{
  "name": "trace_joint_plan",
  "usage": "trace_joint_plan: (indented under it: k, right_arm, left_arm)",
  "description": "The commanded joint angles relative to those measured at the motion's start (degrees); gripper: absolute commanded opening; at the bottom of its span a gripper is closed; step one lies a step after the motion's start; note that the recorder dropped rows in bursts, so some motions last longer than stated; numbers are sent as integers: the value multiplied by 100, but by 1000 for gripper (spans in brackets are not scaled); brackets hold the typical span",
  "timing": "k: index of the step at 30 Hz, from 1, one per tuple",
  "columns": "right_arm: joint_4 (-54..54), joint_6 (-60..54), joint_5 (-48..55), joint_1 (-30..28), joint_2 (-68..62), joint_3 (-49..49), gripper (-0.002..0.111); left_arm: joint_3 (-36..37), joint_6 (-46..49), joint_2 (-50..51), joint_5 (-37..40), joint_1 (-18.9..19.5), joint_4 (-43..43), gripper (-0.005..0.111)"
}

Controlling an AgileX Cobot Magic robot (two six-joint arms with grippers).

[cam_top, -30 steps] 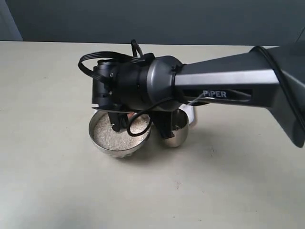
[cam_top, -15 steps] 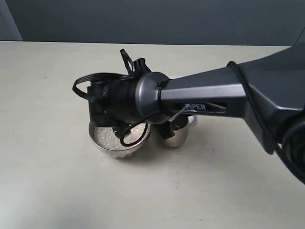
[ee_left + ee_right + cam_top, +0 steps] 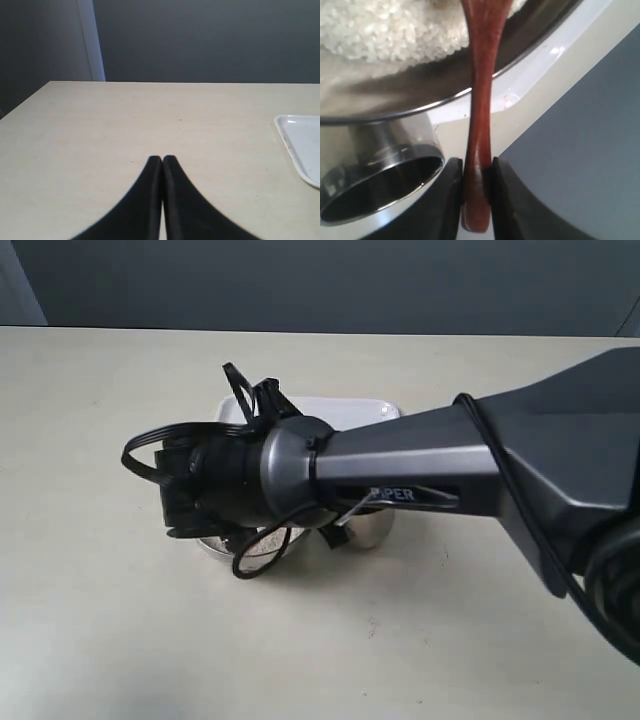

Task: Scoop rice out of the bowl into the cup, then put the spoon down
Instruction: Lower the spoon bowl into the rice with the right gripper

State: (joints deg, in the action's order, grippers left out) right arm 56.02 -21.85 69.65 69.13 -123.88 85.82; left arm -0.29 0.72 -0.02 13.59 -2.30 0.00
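Observation:
My right gripper (image 3: 477, 164) is shut on the handle end of the reddish-brown wooden spoon (image 3: 482, 85). The spoon's head reaches into the white rice (image 3: 375, 30) heaped in the shiny metal bowl (image 3: 540, 42); the spoon's head is cut off by the frame edge. The steel cup (image 3: 385, 182) stands right beside the bowl, its dark mouth open. In the exterior view the right arm's wrist (image 3: 250, 480) covers most of the bowl (image 3: 214, 545); only a sliver of rice (image 3: 262, 543) and the cup (image 3: 372, 530) show. My left gripper (image 3: 162, 160) is shut and empty over bare table.
A white tray (image 3: 345, 410) lies behind the bowl and cup, and its corner shows in the left wrist view as the tray (image 3: 302, 147). A black cable loop (image 3: 255, 560) hangs from the right wrist over the bowl. Beige table (image 3: 120, 640) lies all round.
The right wrist has swung left and rolled over the bowl, hiding most of the bowl and rice. The white tray behind now shows.

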Motion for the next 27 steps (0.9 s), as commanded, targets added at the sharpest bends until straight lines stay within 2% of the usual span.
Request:
trace_joint_plan:
  k: [1,8,13,27]
  right_arm:
    - [-171,-164,31,28,10,17,-1]
    - [-332,-235,31,28,10,17,-1]
    - [-846,-542,31,28,10,17,-1]
    - [-922,-551,31,15,43,72,-1]
  left_arm:
    - [29,-15,2,-27,-73,0,1]
    - [29,-15,2,-27,-73,0,1]
    - [29,-15,2,-27,-73,0,1]
    - [29,-15,2,-27,-73,0,1]
